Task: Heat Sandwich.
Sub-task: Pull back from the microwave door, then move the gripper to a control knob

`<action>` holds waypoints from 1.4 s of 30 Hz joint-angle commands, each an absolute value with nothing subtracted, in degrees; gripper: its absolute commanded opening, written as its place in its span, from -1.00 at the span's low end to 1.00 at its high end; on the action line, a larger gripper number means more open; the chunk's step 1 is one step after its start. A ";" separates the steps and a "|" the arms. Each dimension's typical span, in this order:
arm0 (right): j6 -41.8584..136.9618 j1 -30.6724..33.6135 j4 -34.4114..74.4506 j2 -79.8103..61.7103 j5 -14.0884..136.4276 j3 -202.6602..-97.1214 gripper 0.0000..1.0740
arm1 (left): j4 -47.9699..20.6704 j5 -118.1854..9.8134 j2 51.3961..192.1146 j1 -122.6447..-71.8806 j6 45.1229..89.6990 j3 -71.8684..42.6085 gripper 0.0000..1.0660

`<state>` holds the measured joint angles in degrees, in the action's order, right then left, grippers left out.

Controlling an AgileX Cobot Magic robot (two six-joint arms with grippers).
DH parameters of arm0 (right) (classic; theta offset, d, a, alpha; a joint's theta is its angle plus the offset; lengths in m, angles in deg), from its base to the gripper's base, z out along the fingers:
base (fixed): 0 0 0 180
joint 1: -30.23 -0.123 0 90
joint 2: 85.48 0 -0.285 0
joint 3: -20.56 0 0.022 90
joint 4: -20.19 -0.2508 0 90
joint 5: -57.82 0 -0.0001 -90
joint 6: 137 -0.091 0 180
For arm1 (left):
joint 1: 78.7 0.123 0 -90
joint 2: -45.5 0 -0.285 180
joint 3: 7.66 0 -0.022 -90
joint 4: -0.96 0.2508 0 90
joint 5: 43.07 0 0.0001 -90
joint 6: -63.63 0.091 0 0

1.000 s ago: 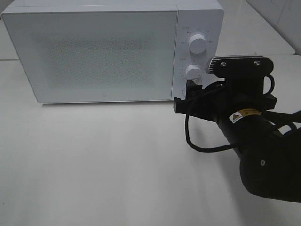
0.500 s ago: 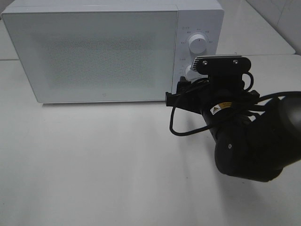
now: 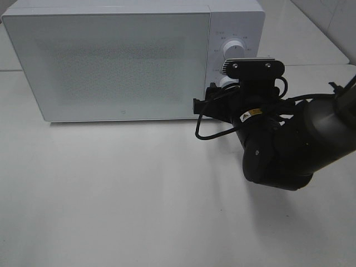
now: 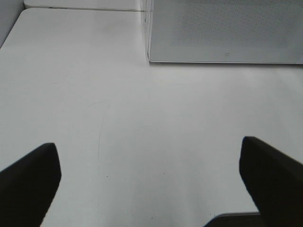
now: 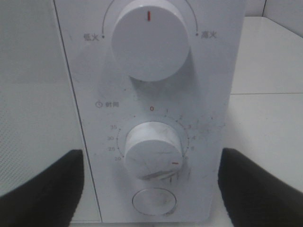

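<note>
White microwave point(image 3: 236, 14) noted on pale counter point(image 3: 111, 189), door point(image 3: 105, 64) shut. Sandwich not seen in any view; location cannot be told. Right pincer point(image 5: 149, 161) held before control panel, fingers apart, timer knob point(image 5: 152, 150) framed between them, no contact seen. Red mark on timer knob turned away from 0. Power knob point(image 5: 149, 40) seen above it. Left pincer point(image 4: 147, 144) held over counter, fingers wide apart, nothing gripped.
</note>
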<state>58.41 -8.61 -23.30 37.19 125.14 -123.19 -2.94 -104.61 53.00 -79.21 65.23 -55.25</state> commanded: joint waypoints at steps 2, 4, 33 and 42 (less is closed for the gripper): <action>58.12 -6.95 -22.26 38.73 124.80 -125.88 0.42 | -2.99 -104.38 52.03 -78.93 64.83 -55.37 0.82; 58.12 -6.44 -22.04 39.77 124.74 -127.14 0.42 | -2.99 -104.38 52.03 -78.93 64.83 -55.37 0.82; 59.61 -5.29 -21.18 41.71 124.28 -130.24 0.40 | -2.88 -104.38 52.03 -78.93 64.83 -55.37 0.82; 59.61 -5.98 -21.63 41.60 125.48 -128.06 0.37 | -2.88 -104.38 52.03 -78.93 64.83 -55.37 0.82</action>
